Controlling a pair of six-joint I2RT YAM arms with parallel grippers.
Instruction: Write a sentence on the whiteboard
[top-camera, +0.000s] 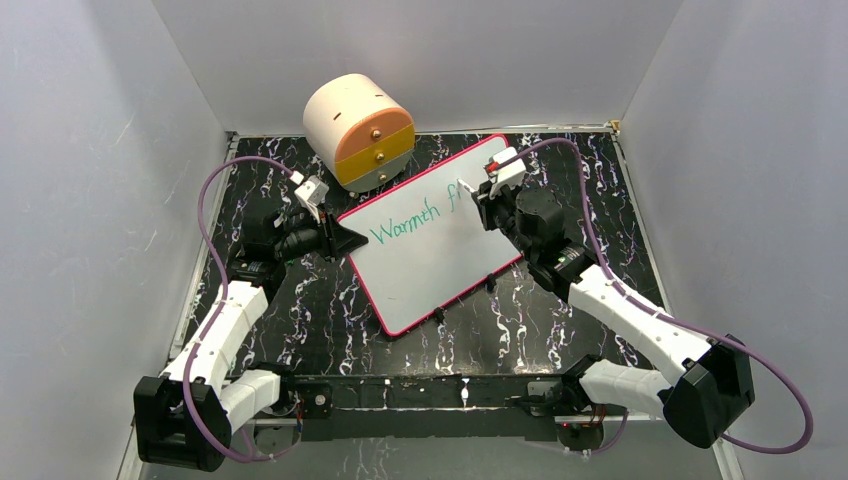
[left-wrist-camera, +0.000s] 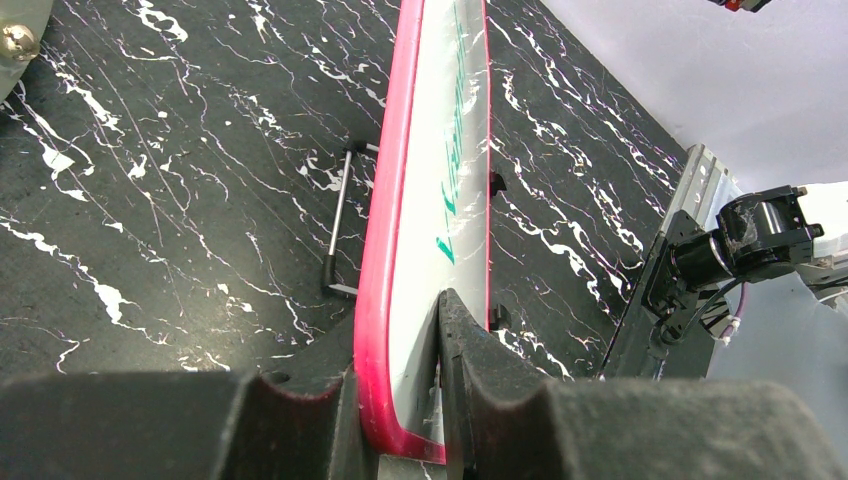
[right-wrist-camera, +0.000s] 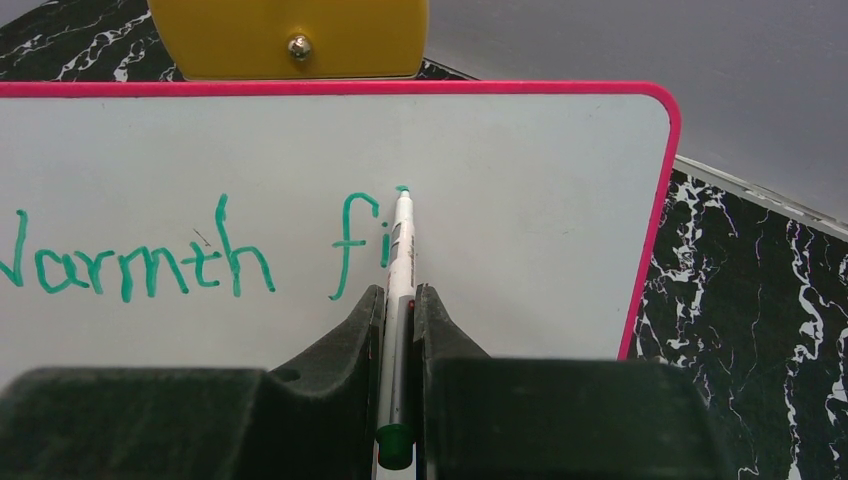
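While the right claw (right-wrist-camera: 400, 298) is clamped shut on the marker (right-wrist-camera: 401, 250), its tip touches the whiteboard (right-wrist-camera: 540, 200) just ahead of the fingers. The sentence (right-wrist-camera: 140, 265) reads "Warmth fi" so far, trailing off to the claw's left.

Left claw (left-wrist-camera: 398, 335) is nearly closed, pinching the board's red rim at a corner to steady it.

My call for the next strokes:
- light, even tip pressure
- lift cleanly between letters
- match the existing letter height
- don't relax the left pinch, or the board may skate on the table (top-camera: 560, 320)

Blank board right of the tip looks enough for "lls", then the rim. Remaining words need a second line, closer to the claw. The yellow-fronted drawer unit (top-camera: 358, 130) sits just past the far rim, so no overshoot forward.
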